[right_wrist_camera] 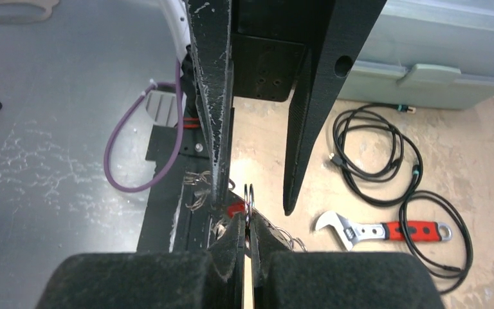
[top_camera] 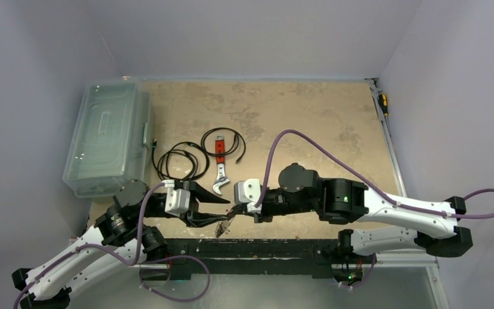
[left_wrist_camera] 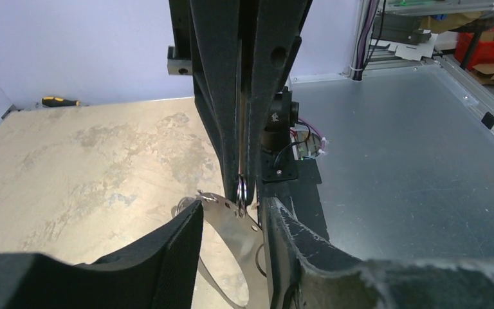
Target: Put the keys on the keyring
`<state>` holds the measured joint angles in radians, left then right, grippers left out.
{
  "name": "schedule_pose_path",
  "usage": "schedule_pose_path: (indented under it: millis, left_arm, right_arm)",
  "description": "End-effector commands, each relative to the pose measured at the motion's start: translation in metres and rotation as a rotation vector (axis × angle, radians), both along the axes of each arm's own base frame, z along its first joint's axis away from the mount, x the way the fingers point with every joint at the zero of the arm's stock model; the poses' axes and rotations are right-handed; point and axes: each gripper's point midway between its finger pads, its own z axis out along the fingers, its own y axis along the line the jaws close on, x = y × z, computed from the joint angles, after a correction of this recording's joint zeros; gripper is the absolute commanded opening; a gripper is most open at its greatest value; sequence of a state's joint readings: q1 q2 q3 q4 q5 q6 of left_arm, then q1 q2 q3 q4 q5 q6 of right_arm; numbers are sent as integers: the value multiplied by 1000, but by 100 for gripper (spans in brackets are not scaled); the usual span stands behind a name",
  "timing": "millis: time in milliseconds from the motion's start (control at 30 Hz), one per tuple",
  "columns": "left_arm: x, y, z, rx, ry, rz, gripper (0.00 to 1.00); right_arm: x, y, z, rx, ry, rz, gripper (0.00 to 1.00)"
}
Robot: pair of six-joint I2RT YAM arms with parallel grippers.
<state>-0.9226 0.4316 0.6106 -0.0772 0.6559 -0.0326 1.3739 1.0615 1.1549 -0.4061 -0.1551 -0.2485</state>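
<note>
Here the keyring (right_wrist_camera: pixel 249 196) is clamped edge-on between the closed fingers of the right gripper (right_wrist_camera: pixel 247 226), high above the near edge of the table (top_camera: pixel 309 116), midway between the two arms. The left gripper (left_wrist_camera: pixel 233 215) is seen with its fingers parted, and the keyring's flat silvery plate (left_wrist_camera: pixel 222 235) is seen between them.

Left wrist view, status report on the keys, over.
Left gripper open around the keyring's flat plate. Right gripper shut on a small ring at the plate's edge. Wrench and cables off to the side.
</note>
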Motion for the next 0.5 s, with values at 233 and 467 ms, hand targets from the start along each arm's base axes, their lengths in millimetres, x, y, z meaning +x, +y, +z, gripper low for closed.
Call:
schedule_pose_path:
  millis: [233,467]
  left_arm:
    - [6,2,8,53,-23,28,43]
    - [11,-3,4,91,-13,32,43]
  right_arm:
    - [4,-12,5,-207,-8,6,0]
    - [8,-12,-2,-281,1,-16,0]
